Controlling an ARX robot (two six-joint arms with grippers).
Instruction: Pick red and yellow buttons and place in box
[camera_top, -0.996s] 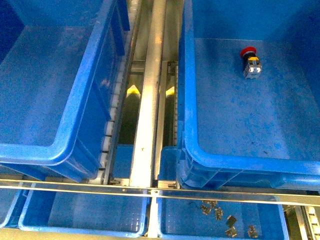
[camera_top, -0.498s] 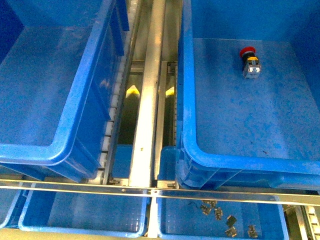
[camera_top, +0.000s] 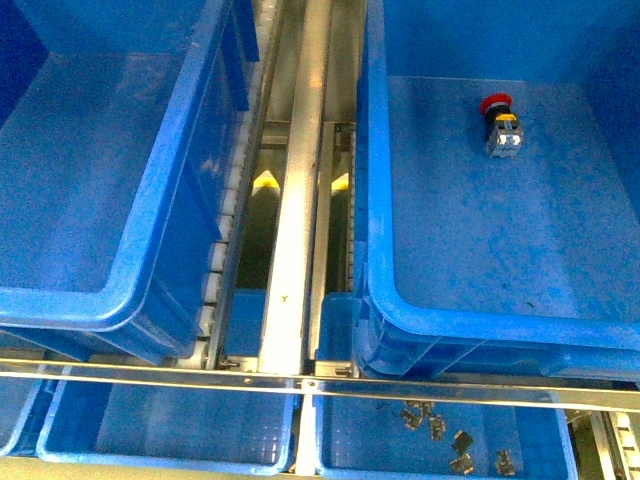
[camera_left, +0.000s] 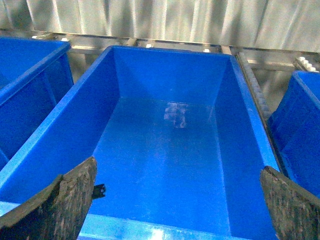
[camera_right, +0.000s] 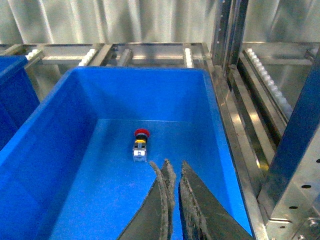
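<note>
**Status:** one red button (camera_right: 140, 145) lies on its side on the box (camera_right: 222, 132) floor, just ahead of the R gripper (camera_right: 174, 163) tips and not touching them. I judge that unit as placed. No yellow button and no 2nd red show in any view, so I cannot tell what is left to pick.

**Jaws:**
- R gripper: fingers clenched together, nothing btwn them, hanging above the box interior.
- L gripper (camera_left: 177, 167): fingers spread wide, released, holding nothing. A second bin (camera_left: 247, 115) lies below and ahead of them, no buttons in it.

**Surface:** box floor is smooth, flat and scuffed. I judge the round cap may roll if nudged.

**Room:**
- Far box wall is close behind the button's red end; the other walls stand well apart from the button.
- A metal rail (camera_top: 290, 250) runs btwn the two bins.
- Shallow trays (camera_top: 165, 463) sit nearest the robot. One holds small grey parts (camera_top: 440, 430), type not readable.
</note>
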